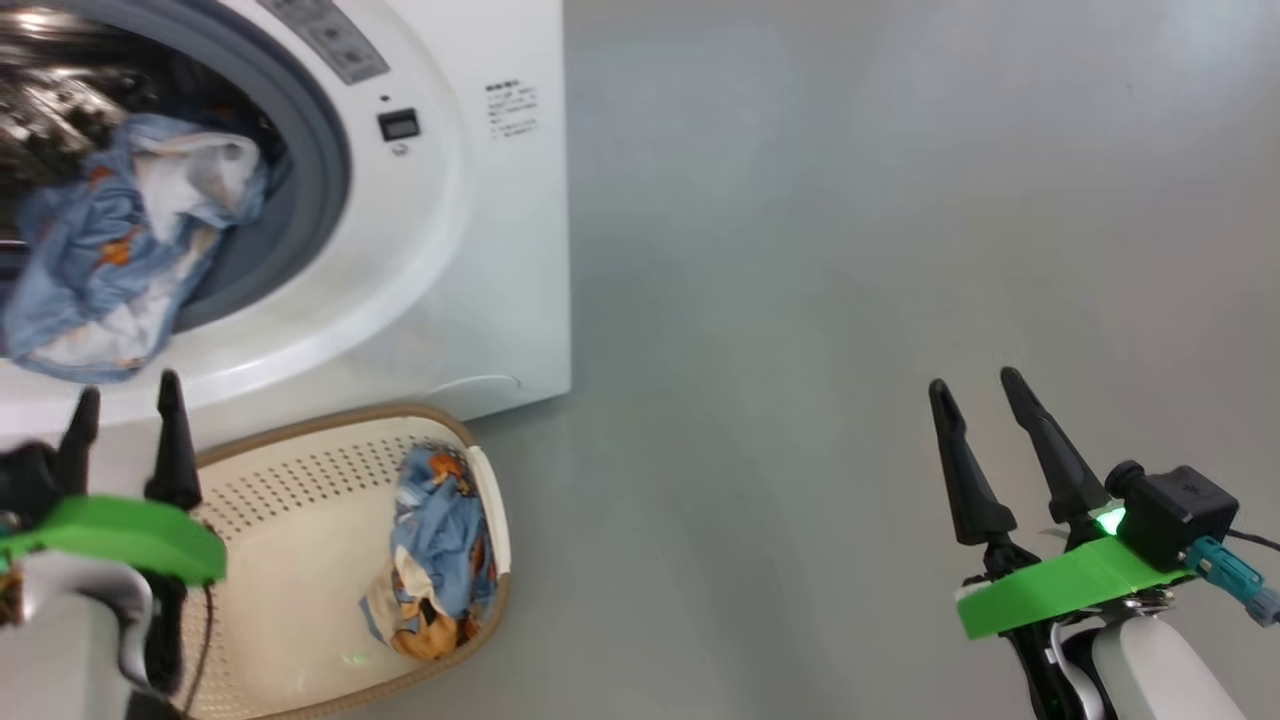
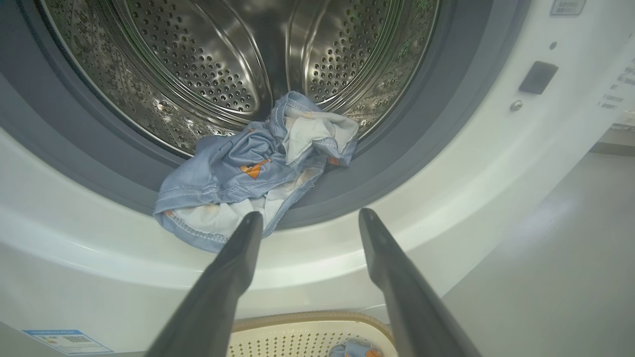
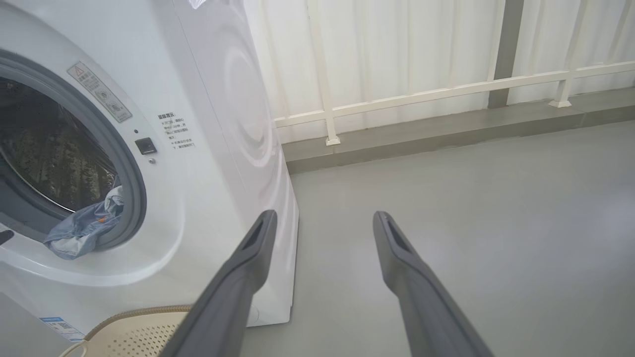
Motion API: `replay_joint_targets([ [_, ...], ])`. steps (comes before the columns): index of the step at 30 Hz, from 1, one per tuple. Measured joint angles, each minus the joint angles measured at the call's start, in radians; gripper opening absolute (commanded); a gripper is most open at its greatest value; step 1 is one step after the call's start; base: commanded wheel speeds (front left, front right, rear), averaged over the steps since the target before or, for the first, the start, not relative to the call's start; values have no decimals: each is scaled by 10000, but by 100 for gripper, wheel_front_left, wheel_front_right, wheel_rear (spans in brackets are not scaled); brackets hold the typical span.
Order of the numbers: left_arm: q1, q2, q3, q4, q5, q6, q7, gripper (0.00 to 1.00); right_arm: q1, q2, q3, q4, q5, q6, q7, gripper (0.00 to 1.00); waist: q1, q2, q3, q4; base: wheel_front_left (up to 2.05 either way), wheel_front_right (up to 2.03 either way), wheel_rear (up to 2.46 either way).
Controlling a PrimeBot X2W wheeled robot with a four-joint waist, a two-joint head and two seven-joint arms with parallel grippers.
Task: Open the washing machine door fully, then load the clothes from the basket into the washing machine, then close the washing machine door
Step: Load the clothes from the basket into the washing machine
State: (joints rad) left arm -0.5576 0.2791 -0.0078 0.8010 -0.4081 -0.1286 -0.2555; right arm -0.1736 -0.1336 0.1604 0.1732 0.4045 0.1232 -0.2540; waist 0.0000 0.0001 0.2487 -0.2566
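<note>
crumpled blue cloth (image 2: 238, 171) drapes over the smooth grey gasket (image 2: 412, 144); left jaws and right jaws apart.

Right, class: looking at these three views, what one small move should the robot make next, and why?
Probably ease the open left gripper forward to push the blue garment deeper: it drapes over the grey gasket, hanging outside the drum, where a closing door might trap it.
</note>
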Motion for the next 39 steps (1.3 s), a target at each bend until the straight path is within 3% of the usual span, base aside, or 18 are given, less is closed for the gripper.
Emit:
replay_joint_targets([
  [8,1865,-516,673,-1787,899,0,0,100,445,-261,-201,-2,0,0,2,100,0,0,-547,485,0,0,0],
  [21,4421,-1294,1810,-4013,1494,21,0,100,661,-370,-360,-42,0,0,2,100,0,-1,-1050,920,0,0,0],
  [39,4664,-1695,2207,-4495,1733,15,0,100,818,-399,-418,-157,-4,0,2,100,0,0,-728,948,0,0,0],
])
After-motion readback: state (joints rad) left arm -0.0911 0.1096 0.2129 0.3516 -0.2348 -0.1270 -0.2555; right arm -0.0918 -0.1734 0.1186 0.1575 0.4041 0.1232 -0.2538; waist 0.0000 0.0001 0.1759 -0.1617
